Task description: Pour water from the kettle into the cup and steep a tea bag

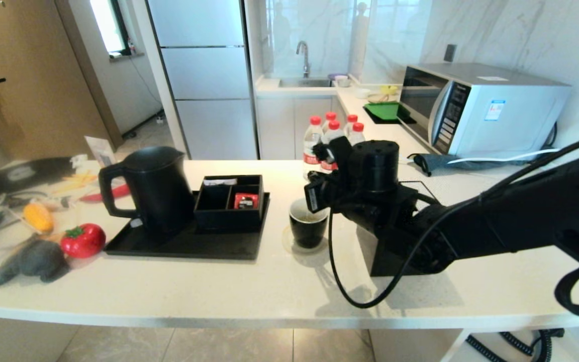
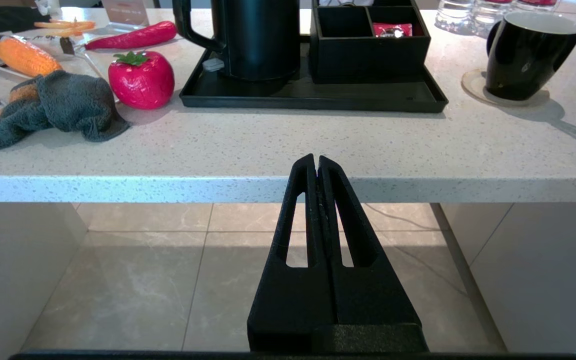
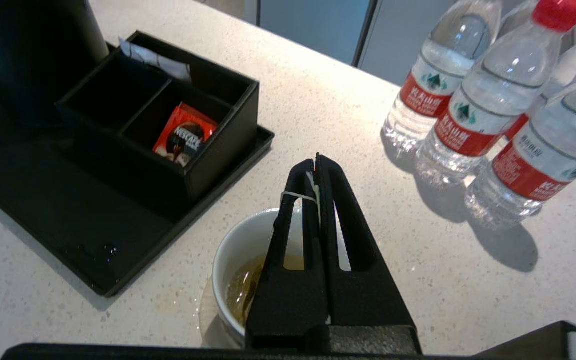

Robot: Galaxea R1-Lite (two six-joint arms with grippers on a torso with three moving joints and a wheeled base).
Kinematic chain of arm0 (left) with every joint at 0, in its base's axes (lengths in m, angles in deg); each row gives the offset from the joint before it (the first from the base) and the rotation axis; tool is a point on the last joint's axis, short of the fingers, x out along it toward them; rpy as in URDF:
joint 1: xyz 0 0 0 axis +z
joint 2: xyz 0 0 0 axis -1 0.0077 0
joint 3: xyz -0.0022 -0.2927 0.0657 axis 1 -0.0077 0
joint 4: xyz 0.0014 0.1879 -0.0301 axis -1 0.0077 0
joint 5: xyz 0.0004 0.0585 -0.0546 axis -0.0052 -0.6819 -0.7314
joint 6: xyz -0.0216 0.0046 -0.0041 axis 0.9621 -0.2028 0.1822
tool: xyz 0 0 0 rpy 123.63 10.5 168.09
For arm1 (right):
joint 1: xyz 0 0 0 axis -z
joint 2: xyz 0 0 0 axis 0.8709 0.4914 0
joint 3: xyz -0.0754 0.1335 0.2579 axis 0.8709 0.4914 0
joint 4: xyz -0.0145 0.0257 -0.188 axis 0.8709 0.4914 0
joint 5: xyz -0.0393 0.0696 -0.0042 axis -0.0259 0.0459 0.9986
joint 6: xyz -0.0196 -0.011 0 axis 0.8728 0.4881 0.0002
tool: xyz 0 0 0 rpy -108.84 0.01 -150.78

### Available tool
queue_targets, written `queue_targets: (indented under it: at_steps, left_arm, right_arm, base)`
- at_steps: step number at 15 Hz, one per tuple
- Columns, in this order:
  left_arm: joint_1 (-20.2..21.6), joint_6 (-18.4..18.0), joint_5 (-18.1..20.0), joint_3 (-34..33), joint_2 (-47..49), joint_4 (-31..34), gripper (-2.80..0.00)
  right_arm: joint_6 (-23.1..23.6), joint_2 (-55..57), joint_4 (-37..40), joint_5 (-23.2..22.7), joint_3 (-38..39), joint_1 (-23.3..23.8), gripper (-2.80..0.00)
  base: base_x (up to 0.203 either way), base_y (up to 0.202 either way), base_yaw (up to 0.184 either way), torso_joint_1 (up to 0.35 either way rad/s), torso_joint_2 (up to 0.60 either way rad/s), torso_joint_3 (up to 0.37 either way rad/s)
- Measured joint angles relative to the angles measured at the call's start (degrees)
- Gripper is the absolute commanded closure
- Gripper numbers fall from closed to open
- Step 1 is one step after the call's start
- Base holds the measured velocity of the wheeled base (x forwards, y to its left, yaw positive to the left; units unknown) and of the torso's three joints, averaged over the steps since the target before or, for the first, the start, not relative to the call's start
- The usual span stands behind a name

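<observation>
The small black cup (image 1: 308, 231) stands on a pale coaster right of the tray, its white lining (image 3: 233, 250) holding pale amber water (image 3: 255, 267). The tea bag (image 3: 242, 292) shows as a dark shape sunk in it. My right gripper (image 3: 316, 160) hovers just above the cup, shut on the tea bag's thin white string (image 3: 295, 195), which loops over one finger. In the head view that gripper (image 1: 323, 150) sits in front of the bottles. The black kettle (image 1: 151, 188) stands upright on the tray. My left gripper (image 2: 316, 159) is shut and empty, in front of the counter's front edge.
A black tray (image 1: 179, 246) carries the kettle and a compartment box (image 1: 229, 201) with a red packet (image 1: 246, 200). Red-capped bottles (image 1: 332, 136) stand behind the cup, a black cube box (image 1: 395, 256) under my right arm. A red toy fruit (image 1: 83, 240) and grey cloth (image 1: 33, 261) lie left.
</observation>
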Motion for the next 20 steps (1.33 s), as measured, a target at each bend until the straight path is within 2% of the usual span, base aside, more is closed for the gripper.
queue_targets:
  at_steps: [3,9,16,20]
  left_arm:
    - [0.0,0.0,0.0,0.0,0.0,0.0,0.00]
    - [0.0,0.0,0.0,0.0,0.0,0.0,0.00]
    - [0.0,0.0,0.0,0.0,0.0,0.0,0.00]
    - [0.0,0.0,0.0,0.0,0.0,0.0,0.00]
  right_arm:
    - [0.0,-1.1,1.7,0.1,-3.6,0.1,0.00]
    - [0.0,-1.9,9.9,1.0,-16.1,0.3,0.00]
    - [0.0,-1.9,9.9,1.0,-16.9,0.5,0.00]
    - [0.1,-1.7,8.4,1.0,-13.8,0.4,0.00]
  base:
    - [0.000,0.000,0.000,0.000,0.00,0.000]
    - [0.000,0.000,0.000,0.000,0.00,0.000]
    - [0.000,0.000,0.000,0.000,0.00,0.000]
    - [0.000,0.000,0.000,0.000,0.00,0.000]
